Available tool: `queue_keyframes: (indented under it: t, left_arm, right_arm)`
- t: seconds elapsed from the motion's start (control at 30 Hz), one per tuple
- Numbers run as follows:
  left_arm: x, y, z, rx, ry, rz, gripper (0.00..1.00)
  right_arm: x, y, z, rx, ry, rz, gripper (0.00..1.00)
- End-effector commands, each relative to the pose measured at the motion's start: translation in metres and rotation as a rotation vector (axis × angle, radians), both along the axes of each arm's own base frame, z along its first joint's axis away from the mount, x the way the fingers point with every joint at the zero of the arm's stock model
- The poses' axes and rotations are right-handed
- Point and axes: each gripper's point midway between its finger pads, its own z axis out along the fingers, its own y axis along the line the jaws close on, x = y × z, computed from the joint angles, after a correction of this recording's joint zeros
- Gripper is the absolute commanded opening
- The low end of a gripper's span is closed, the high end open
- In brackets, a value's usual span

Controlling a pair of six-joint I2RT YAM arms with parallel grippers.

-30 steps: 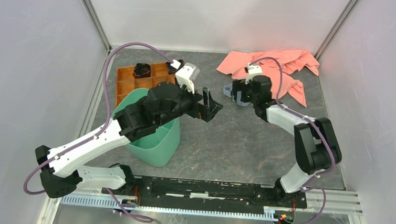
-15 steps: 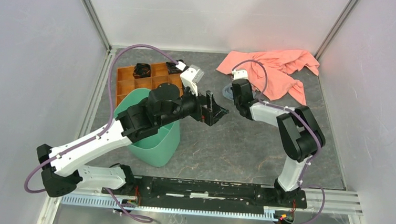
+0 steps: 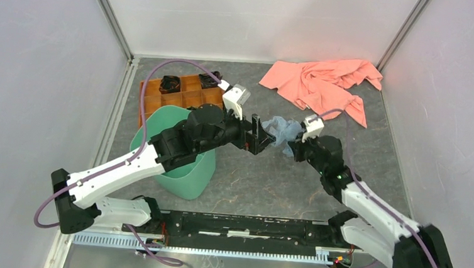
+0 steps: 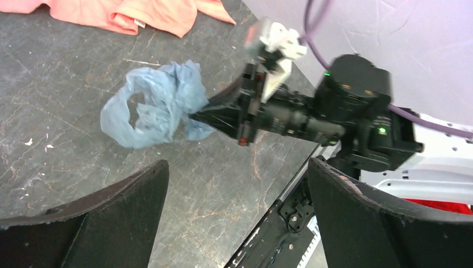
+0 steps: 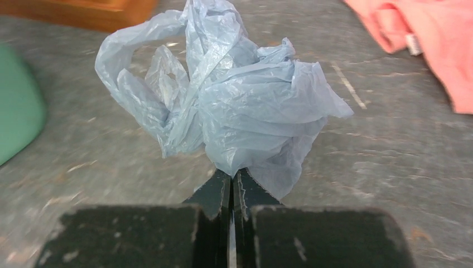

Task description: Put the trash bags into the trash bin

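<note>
The crumpled pale blue trash bag [image 3: 281,128] hangs bunched in the middle of the table, and my right gripper [image 3: 294,144] is shut on its lower edge. The right wrist view shows the closed fingertips [image 5: 231,177] pinching the film of the bag [image 5: 234,100]. My left gripper [image 3: 257,136] stands open just left of the bag, with nothing between its fingers. From the left wrist, the bag [image 4: 153,106] and the right gripper [image 4: 201,115] lie ahead of the open left gripper [image 4: 237,167]. The mint-green trash bin [image 3: 187,175] stands at the left, under the left arm.
An orange compartment tray [image 3: 174,97] sits behind the bin, with dark items in its far cells. A salmon-pink cloth [image 3: 326,83] lies crumpled at the back right. Grey walls close in the sides and the back.
My right gripper shut on the bag and pulled it from beside the pink cloth toward the table's middle. The left gripper moved slightly right, still open.
</note>
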Motion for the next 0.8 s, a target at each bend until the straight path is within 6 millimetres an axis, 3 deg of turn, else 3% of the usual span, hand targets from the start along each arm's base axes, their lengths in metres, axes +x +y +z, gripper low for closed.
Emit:
queue_keyframes:
  t: [0.0, 0.2, 0.47, 0.6, 0.77]
  left_arm:
    - [-0.005, -0.003, 0.004, -0.06, 0.004, -0.011, 1.0]
    - [-0.004, -0.003, -0.01, -0.071, 0.079, 0.023, 1.0]
    - [-0.013, -0.015, -0.016, -0.118, 0.141, -0.025, 0.99]
    - [-0.007, -0.016, -0.022, -0.126, 0.172, 0.018, 0.85]
    - [-0.006, -0.025, -0.021, -0.157, 0.182, 0.0, 0.83]
  right_arm:
    - [-0.053, 0.026, 0.019, 0.14, -0.062, 0.257, 0.0]
    - [-0.074, 0.004, 0.04, 0.203, -0.177, 0.186, 0.0]
    - [-0.092, 0.001, 0.084, 0.326, -0.335, 0.211, 0.0]
    - [-0.095, -0.002, 0.094, 0.281, -0.356, 0.225, 0.0]
    - [-0.103, 0.0, 0.101, 0.281, -0.364, 0.259, 0.01]
